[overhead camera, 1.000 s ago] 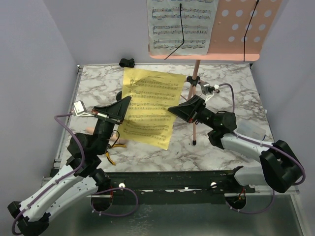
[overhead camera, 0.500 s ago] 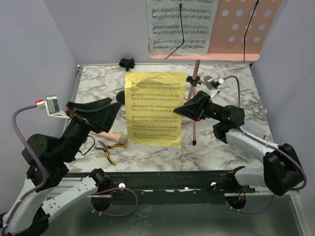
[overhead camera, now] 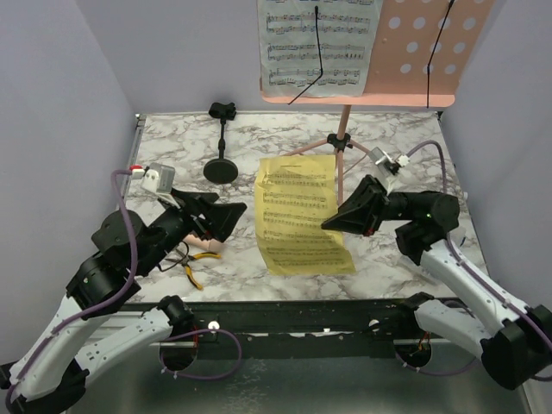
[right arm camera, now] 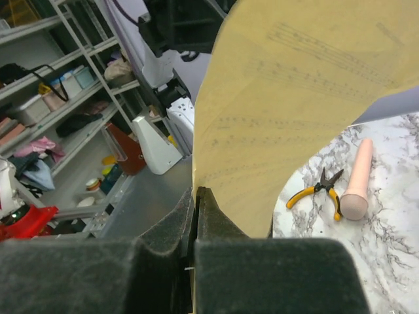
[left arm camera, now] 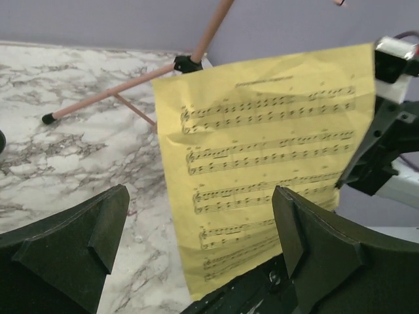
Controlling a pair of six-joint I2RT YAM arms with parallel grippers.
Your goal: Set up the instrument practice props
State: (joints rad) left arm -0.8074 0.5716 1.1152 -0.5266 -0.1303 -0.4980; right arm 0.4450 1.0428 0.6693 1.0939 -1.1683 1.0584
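plainly, the left gripper [overhead camera: 220, 216] stands wide open with nothing between its matte black, wedge-shaped fingers [left arm camera: 85, 242]. it faces the yellow sheet-music page [overhead camera: 302, 211] without touching it. just beside it on the grey-veined marble table [overhead camera: 164, 147] lie yellow-handled pliers [overhead camera: 185, 263] and a smooth beige toy microphone [overhead camera: 204, 247]. farther back stands a small black mic stand [overhead camera: 222, 164] on its round base. the thin yellow page, slightly curled, carries printed staves of notes; its heading is too small to read. the right gripper [overhead camera: 329, 224] is closed tight on the page's right edge and holds it up beside the pink pole [overhead camera: 343, 159]. above, the pink perforated desk [overhead camera: 423, 52] bears a white page [overhead camera: 319, 43] on its left half.
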